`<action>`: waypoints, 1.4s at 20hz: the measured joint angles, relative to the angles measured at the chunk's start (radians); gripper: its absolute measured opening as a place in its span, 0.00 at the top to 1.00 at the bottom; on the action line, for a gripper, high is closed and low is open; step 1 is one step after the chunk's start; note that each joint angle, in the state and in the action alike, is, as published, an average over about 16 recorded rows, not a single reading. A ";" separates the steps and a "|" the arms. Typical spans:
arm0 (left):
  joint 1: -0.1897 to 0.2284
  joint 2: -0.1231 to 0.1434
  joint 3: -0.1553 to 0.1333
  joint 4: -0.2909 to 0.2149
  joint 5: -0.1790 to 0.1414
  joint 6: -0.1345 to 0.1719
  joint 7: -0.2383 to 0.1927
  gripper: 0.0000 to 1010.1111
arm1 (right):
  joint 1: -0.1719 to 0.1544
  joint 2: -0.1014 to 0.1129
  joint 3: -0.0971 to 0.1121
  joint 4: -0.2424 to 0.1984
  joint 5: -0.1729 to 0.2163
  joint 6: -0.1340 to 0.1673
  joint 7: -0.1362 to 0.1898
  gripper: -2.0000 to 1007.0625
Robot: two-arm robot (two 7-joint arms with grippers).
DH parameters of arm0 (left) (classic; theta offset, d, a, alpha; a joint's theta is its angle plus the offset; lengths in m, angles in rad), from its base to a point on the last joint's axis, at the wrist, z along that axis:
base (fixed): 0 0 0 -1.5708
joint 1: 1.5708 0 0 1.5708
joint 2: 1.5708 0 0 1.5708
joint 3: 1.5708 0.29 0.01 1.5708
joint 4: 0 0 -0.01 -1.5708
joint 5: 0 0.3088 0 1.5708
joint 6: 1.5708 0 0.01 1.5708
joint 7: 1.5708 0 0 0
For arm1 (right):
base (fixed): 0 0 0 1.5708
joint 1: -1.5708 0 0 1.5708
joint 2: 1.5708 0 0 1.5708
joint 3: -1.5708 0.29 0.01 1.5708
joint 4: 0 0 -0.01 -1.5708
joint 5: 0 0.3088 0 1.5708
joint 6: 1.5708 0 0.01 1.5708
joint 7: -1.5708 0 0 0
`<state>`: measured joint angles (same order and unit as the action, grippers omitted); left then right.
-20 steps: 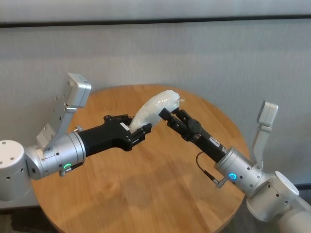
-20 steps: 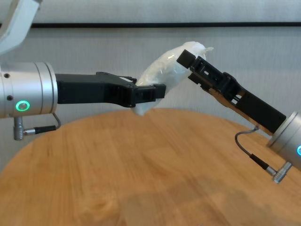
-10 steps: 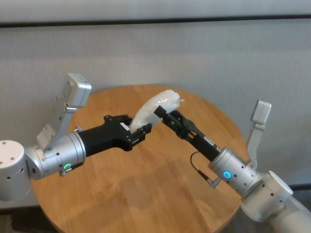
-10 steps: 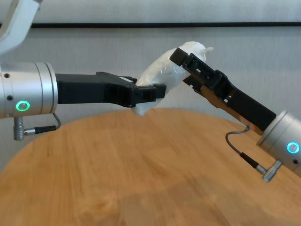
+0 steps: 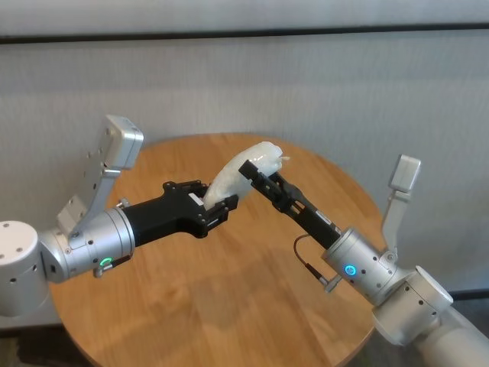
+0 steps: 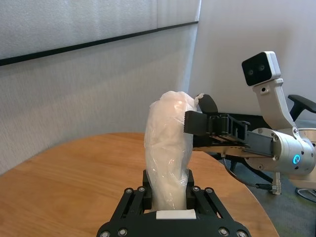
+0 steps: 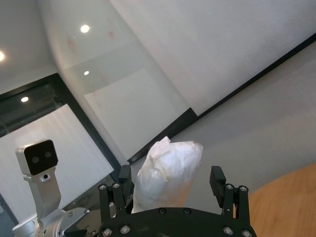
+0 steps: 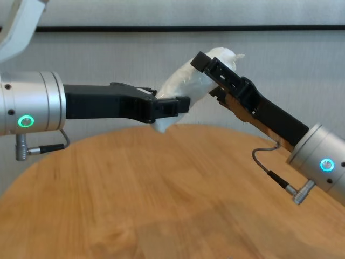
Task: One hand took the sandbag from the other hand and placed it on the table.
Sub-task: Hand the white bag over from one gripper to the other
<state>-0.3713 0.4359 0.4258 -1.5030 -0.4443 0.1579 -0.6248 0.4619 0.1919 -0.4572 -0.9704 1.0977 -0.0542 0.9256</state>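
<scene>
The white sandbag point(image 5: 238, 170) is held up above the round wooden table point(image 5: 229, 306). My left gripper point(image 5: 216, 203), with the green ring light, is shut on the sandbag's lower end; this shows in the chest view point(image 8: 171, 106) and the left wrist view point(image 6: 167, 183). My right gripper point(image 5: 256, 170), with the blue ring light, is open, its fingers on either side of the sandbag's upper end point(image 8: 215, 56). In the right wrist view the sandbag point(image 7: 168, 168) stands between the spread fingers point(image 7: 217, 178), with a gap on one side.
Both arms reach over the middle of the table point(image 8: 161, 205). A thin cable point(image 8: 269, 168) loops under the right wrist. A grey wall stands behind the table. A dark office chair point(image 6: 305, 102) stands beyond the table's edge in the left wrist view.
My right gripper has moved forward toward the sandbag, and its open fingers now straddle the upper end. The left gripper and the sandbag have not moved.
</scene>
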 joint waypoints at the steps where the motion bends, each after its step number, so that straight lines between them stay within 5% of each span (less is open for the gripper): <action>1: 0.000 0.000 0.000 0.000 0.000 0.000 0.000 0.62 | 0.003 -0.002 -0.001 0.003 0.000 0.000 0.000 0.01; 19: 0.000 0.000 0.000 0.000 0.000 0.000 0.000 0.62 | 0.038 -0.025 -0.011 0.045 -0.009 0.000 0.012 0.01; 28: 0.000 0.000 0.000 0.000 0.000 0.000 0.000 0.62 | 0.037 -0.025 -0.011 0.043 -0.009 0.000 0.012 0.12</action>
<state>-0.3713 0.4360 0.4259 -1.5030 -0.4443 0.1579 -0.6248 0.4991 0.1673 -0.4684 -0.9273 1.0886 -0.0541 0.9374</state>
